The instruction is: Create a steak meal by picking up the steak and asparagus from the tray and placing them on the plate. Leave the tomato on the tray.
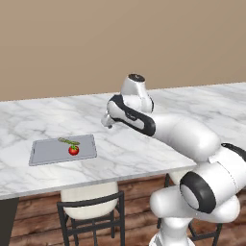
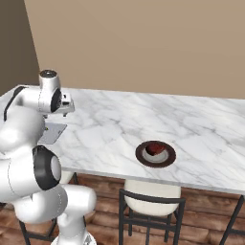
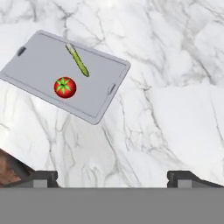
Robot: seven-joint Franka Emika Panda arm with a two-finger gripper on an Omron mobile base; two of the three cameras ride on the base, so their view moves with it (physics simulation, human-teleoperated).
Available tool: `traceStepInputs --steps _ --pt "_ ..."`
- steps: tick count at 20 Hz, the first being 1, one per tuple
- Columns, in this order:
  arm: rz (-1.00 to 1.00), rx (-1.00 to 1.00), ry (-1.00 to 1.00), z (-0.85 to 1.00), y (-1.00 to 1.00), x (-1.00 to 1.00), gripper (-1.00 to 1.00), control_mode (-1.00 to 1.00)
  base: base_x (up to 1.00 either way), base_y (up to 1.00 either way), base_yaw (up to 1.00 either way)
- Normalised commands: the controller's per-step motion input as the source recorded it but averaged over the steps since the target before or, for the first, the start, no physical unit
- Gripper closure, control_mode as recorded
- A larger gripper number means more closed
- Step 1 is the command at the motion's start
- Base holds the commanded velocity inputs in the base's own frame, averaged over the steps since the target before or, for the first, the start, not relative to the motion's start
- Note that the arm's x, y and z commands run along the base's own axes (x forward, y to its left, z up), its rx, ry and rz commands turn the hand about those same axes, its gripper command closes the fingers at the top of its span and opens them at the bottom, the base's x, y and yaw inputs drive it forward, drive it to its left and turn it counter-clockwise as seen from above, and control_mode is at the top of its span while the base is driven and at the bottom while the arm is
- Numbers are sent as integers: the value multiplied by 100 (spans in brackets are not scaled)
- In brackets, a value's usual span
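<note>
The arm reaches forward over the white marble table, its elbow bent, with the hand hanging above bare marble to the right of the tray. In the hand view its two dark fingertips stand spread wide apart with nothing between them.

The light grey tray lies flat near the table's front edge, well to the left of the hand in the left base view. On it rest the tomato, roughly in the middle, and the asparagus, a thin green stalk lying at a slant close to the tray's far rim; the two are near each other but apart.

In the right base view the dark brown plate sits close to the front edge, well away from the tray, and the steak lies on its lighter centre.

Between tray and plate stretches open marble. Chairs stand below the front edge.
</note>
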Motion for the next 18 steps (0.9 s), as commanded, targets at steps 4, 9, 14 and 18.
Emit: traceStepInputs --steps 4,9,14,18 --pt "23 -30 0 -22 100 0 -100 -100 0 0 0" --pt "14 -26 0 -19 100 0 -100 -100 0 0 0" --pt "1 -5 1 -27 88 1 -100 -100 0 0 0" --pt "0 0 0 -27 70 21 -100 -100 0 0 0"
